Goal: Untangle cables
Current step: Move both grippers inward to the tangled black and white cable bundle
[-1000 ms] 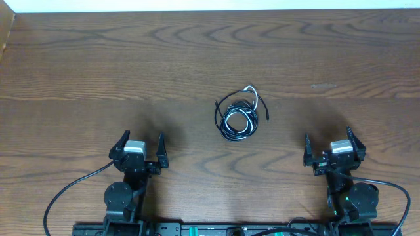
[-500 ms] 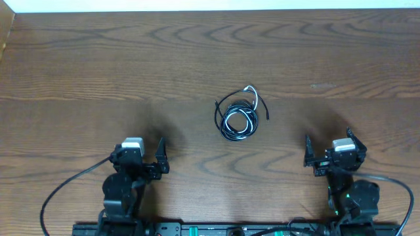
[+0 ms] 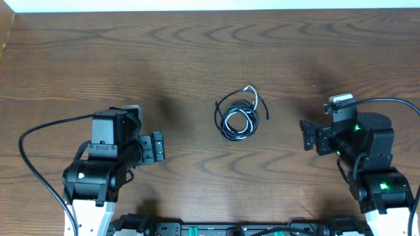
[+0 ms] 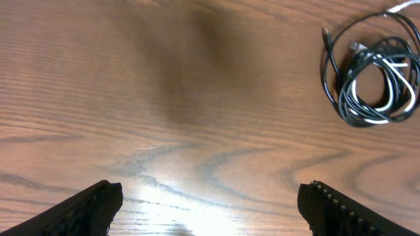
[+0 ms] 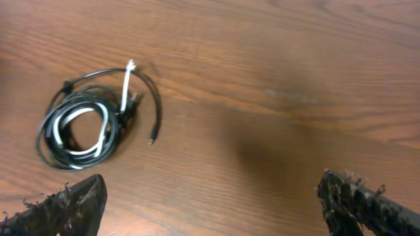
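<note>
Overhead first: cables (image 3: 230,124) sit mid-tabletop (image 3: 197,52), one tight coil, two black and one white wound together, roughly between my arms and further out than both. Left tool (image 3: 159,145) near side on the left, right tool (image 3: 306,136) on the right, both well apart from the coil and touching nothing. The coil is nearly round, so there's not much of a long axis. With the loose bits counted, it runs near-left to far-right. White end (image 3: 250,88) pokes toward the far edge, and black tail (image 3: 265,111) curves down the right side, tip pointing back at me.

Left wrist cam: fingers at opposite edges of the frame, so the left tool (image 4: 209,193) is spread wide w/ nothing in it. Cables (image 4: 349,92) top right, bare wood in between.

Right wrist cam: same story, right tool (image 5: 210,183) spread wide, empty. Cables (image 5: 108,131) up left, black tail (image 5: 159,105) is the nearest bit.

Risks, imo: the cords are very thin and flat on the wood, so a pinch could miss or scrape. Grab the coil body and the whole lot lifts as one. Yank one end w/o pinning the rest and the tangle probably tightens. If both arms close on the same spot, they could clash.
</note>
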You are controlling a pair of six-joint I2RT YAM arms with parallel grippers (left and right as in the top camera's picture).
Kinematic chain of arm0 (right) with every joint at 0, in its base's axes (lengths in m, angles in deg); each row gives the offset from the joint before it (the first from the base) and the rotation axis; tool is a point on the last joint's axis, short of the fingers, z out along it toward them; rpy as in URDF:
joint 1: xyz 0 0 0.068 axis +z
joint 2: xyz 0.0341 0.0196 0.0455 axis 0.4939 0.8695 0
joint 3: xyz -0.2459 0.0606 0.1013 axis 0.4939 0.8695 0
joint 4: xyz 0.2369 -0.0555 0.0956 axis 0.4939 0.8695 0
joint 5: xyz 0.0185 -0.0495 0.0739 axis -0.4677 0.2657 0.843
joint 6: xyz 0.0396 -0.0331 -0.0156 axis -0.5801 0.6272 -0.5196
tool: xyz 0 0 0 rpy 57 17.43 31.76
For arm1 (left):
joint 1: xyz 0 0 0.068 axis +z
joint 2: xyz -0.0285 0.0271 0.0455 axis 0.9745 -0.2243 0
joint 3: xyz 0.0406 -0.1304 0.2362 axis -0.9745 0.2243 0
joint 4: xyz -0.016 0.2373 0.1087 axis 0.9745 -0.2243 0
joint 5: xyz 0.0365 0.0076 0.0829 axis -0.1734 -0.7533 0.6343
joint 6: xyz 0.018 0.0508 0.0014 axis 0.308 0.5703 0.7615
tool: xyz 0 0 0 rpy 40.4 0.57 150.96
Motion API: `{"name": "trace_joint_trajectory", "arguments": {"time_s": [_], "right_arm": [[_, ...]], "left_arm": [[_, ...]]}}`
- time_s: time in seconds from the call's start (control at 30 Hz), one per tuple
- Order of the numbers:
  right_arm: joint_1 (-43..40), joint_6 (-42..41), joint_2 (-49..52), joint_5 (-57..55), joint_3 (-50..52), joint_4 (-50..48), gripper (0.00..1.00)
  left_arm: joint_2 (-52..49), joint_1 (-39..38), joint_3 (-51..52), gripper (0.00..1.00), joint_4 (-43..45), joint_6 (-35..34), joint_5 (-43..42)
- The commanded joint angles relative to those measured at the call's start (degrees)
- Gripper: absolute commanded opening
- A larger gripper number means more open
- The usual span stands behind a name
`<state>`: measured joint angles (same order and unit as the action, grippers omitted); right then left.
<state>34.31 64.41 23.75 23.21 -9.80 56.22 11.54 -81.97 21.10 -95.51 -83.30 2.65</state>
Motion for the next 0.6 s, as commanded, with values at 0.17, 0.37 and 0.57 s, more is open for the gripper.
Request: {"name": "trace_joint_trajectory", "arguments": {"time_s": [0.17, 0.37, 0.57], "right_arm": [[-0.1, -4.1, 4.5, 10.7, -3.7, -2.4, 0.99], [8.6, -3.4, 17.3, 4.8, -11.5, 4.5, 0.99], [16.1, -6.9, 24.6, 11.3, -11.2, -6.5, 0.99]], "left_arm": [[-0.8, 0.0, -1.2, 0.91, 7.6, -1.8, -4.3], [-12.1, -7.8, -7.7, 0.91, 9.8, -2.0, 0.3], [-23.1, -15.0, -8.9, 0.91, 14.5, -1.8, -4.3]]}}
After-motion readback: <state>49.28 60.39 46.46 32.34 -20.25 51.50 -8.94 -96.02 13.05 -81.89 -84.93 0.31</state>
